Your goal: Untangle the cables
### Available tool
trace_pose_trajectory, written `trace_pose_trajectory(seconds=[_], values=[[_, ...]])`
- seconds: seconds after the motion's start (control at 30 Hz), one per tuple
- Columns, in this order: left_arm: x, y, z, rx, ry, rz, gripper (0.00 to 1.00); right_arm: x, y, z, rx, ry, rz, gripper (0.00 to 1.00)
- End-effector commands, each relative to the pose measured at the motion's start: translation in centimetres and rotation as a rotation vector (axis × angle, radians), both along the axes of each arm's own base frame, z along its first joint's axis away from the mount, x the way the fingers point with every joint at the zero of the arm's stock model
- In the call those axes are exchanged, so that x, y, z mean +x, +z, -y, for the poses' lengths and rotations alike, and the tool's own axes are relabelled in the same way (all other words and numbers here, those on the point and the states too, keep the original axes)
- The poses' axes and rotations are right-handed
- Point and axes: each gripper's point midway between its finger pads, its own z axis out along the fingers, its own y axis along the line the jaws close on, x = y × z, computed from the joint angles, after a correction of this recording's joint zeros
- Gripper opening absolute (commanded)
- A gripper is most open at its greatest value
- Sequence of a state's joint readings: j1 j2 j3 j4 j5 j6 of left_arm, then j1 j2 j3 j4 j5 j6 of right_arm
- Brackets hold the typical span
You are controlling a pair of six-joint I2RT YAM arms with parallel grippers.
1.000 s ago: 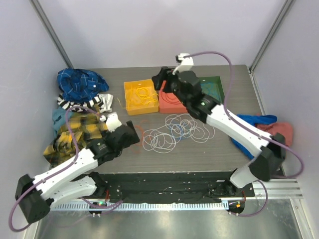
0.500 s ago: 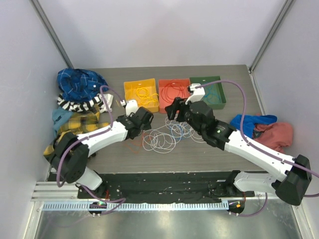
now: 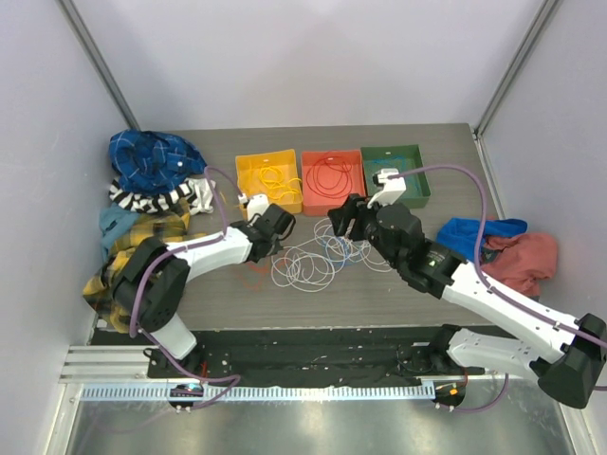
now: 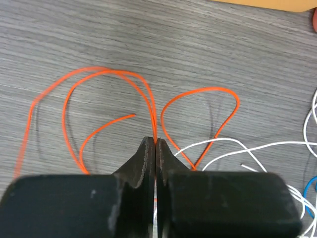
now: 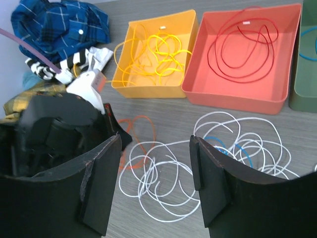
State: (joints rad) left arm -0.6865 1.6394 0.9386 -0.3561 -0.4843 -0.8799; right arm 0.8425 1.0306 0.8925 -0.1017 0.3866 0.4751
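Note:
A tangle of white cables with a blue cable through it lies mid-table. An orange cable loops on the wood at the tangle's left edge. My left gripper is shut on a strand of this orange cable, and in the top view the left gripper is low over the table. My right gripper hangs open above the white cables, holding nothing. In the top view the right gripper is just in front of the bins.
Three bins stand at the back: a yellow bin with yellow cables, a red bin with a red cable, and a green bin. Cloths are piled at the left and at the right.
The left arm swung in to the orange cable and its jaws closed on it. The right arm drew back from the red bin to above the white cables.

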Motion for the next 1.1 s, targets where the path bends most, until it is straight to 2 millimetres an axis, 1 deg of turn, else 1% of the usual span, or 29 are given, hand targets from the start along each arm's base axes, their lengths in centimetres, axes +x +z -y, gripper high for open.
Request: trace_pose_trajectory(seconds=[0.0, 0.03, 0.07, 0.1, 0.13, 0.17, 0.2, 0.27, 0.3, 0.33, 0.37, 0.4, 0.43, 0.47, 0.5, 0.6, 0.63, 0.7, 0.73, 0.8, 0.83, 0.9, 0.93, 0.97, 1.07], values=[[0.9, 4.4, -0.3, -0.041, 0.019, 0.108, 0.00, -0.5, -1.4, 0.7, 0.003, -0.015, -0.015, 0.64], [0.8, 5.3, -0.5, -0.041, 0.018, 0.122, 0.00, -0.7, -2.4, 0.7, 0.005, -0.013, -0.034, 0.63], [0.9, 6.7, -0.7, -0.043, 0.016, 0.150, 0.00, -0.8, -2.9, 0.5, 0.009, -0.005, -0.045, 0.63], [0.8, 9.4, -0.8, -0.078, 0.012, 0.204, 0.00, -1.1, -4.1, 0.4, 0.003, 0.004, -0.066, 0.63], [0.5, 10.6, -1.1, -0.080, 0.003, 0.217, 0.00, -1.0, -4.6, -0.1, 0.014, 0.014, -0.078, 0.62], [0.5, 12.6, -1.0, -0.110, -0.008, 0.253, 0.00, -1.1, -4.9, -0.4, 0.023, 0.023, -0.087, 0.61], [0.2, 15.3, -1.2, -0.141, -0.025, 0.306, 0.00, -1.3, -5.6, -0.8, 0.024, 0.042, -0.104, 0.60], [-0.3, 18.3, -1.2, -0.182, -0.054, 0.355, 0.00, -1.4, -6.2, -1.5, 0.036, 0.058, -0.125, 0.59], [-0.4, 20.7, -1.3, -0.203, -0.067, 0.399, 0.00, -1.5, -6.4, -1.8, 0.037, 0.065, -0.130, 0.59], [-1.0, 22.4, -1.7, -0.223, -0.070, 0.430, 0.00, -1.6, -6.4, -1.9, 0.039, 0.069, -0.132, 0.59], [-1.1, 23.6, -1.9, -0.234, -0.072, 0.449, 0.00, -1.6, -6.5, -2.0, 0.039, 0.071, -0.137, 0.59], [-1.3, 25.6, -1.8, -0.260, -0.082, 0.483, 0.00, -1.7, -6.3, -2.1, 0.043, 0.076, -0.133, 0.59], [-1.6, 26.9, -2.0, -0.279, -0.082, 0.508, 0.00, -1.7, -6.0, -2.2, 0.048, 0.079, -0.130, 0.59], [-1.8, 27.9, -2.1, -0.295, -0.086, 0.523, 0.00, -1.7, -5.8, -2.3, 0.052, 0.085, -0.125, 0.59], [-2.0, 29.7, -1.9, -0.325, -0.100, 0.556, 0.00, -1.8, -5.3, -2.5, 0.060, 0.096, -0.120, 0.59], [-2.5, 33.0, -2.1, -0.367, -0.115, 0.617, 0.00, -2.1, -4.4, -3.0, 0.068, 0.121, -0.111, 0.59], [-2.8, 35.0, -2.2, -0.387, -0.127, 0.654, 0.00, -2.2, -4.2, -3.1, 0.071, 0.129, -0.108, 0.59], [-3.0, 36.9, -2.2, -0.405, -0.144, 0.686, 0.00, -2.5, -3.8, -3.2, 0.074, 0.139, -0.104, 0.59], [-3.4, 39.0, -2.2, -0.429, -0.161, 0.722, 0.00, -2.5, -3.7, -3.1, 0.074, 0.136, -0.102, 0.59], [-3.6, 40.5, -2.0, -0.449, -0.182, 0.742, 0.00, -2.7, -3.1, -3.1, 0.086, 0.140, -0.091, 0.59], [-4.2, 42.6, -1.7, -0.485, -0.209, 0.773, 0.00, -2.8, -3.0, -3.2, 0.089, 0.147, -0.088, 0.59], [-4.4, 43.8, -1.0, -0.515, -0.242, 0.781, 0.00, -3.2, -2.5, -3.6, 0.102, 0.172, -0.085, 0.59], [-4.5, 44.4, -0.8, -0.531, -0.252, 0.786, 0.00, -3.4, -2.7, -4.0, 0.096, 0.190, -0.089, 0.59], [-5.1, 45.6, -0.4, -0.568, -0.282, 0.793, 0.00, -3.7, -2.8, -4.6, 0.100, 0.224, -0.096, 0.59], [-6.2, 46.0, 0.1, -0.608, -0.323, 0.772, 0.00, -4.3, -2.7, -6.0, 0.114, 0.270, -0.093, 0.59]])
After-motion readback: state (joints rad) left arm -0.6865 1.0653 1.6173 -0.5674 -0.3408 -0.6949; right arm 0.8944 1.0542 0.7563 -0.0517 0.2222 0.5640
